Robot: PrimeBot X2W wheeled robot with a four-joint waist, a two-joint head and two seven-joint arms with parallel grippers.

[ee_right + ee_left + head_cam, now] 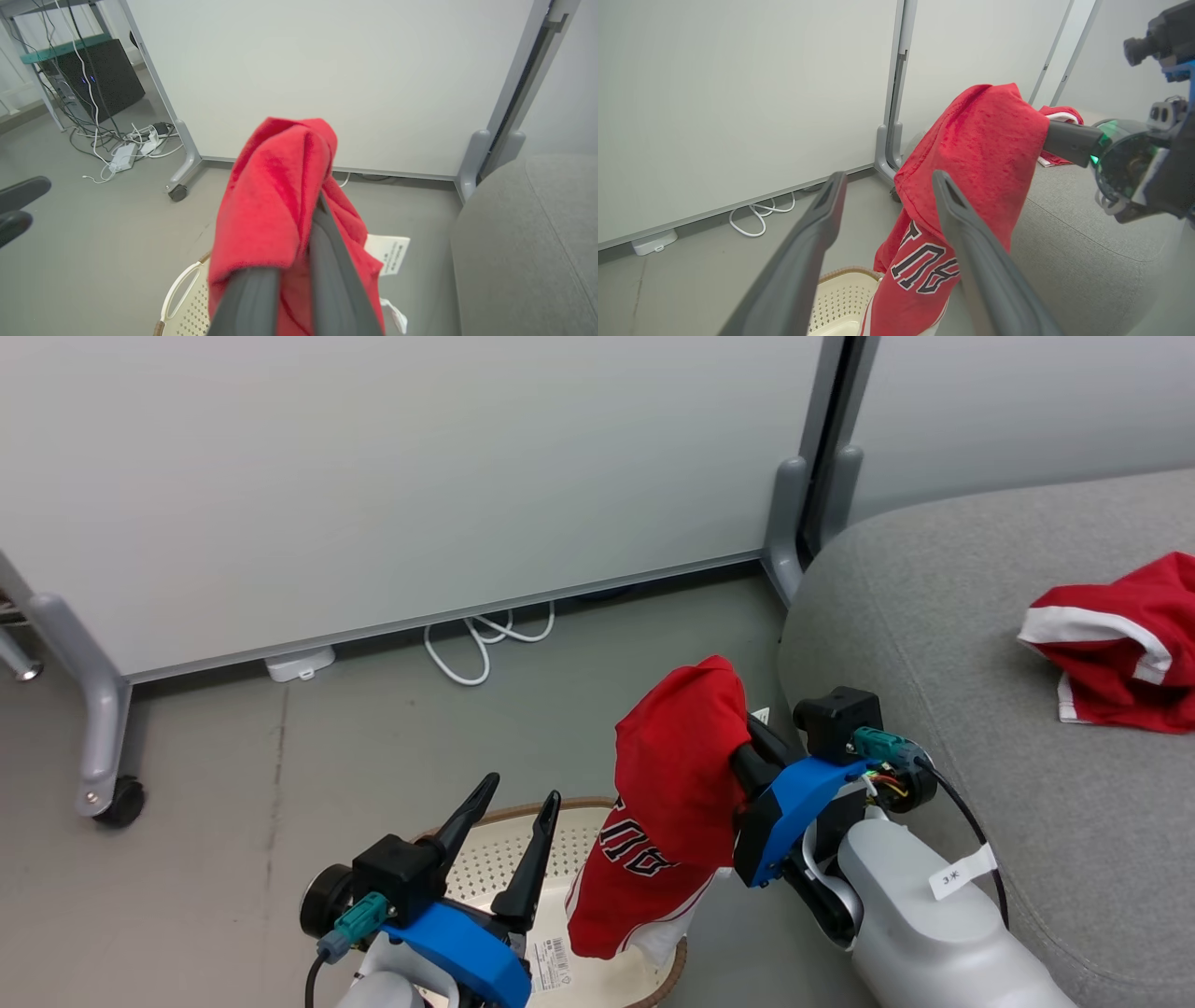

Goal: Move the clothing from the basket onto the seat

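Note:
A red jersey (672, 803) with white-and-black lettering hangs from my right gripper (747, 758), which is shut on its bunched top; the cloth covers the fingertips. Its lower end dangles over the right part of the cream basket (485, 868) on the floor. In the right wrist view the jersey (275, 200) drapes over both fingers (327, 261). My left gripper (523, 798) stands open and holds nothing above the basket, left of the jersey. A second red garment with white bands (1120, 644) lies on the grey seat (952, 728) at the right.
White partition panels stand behind, on grey feet with a caster (119, 801) at the left and a post (789, 523) beside the seat. A white cable (481, 639) and adapter (299, 664) lie along the wall. A black box (98, 74) and cables sit further left.

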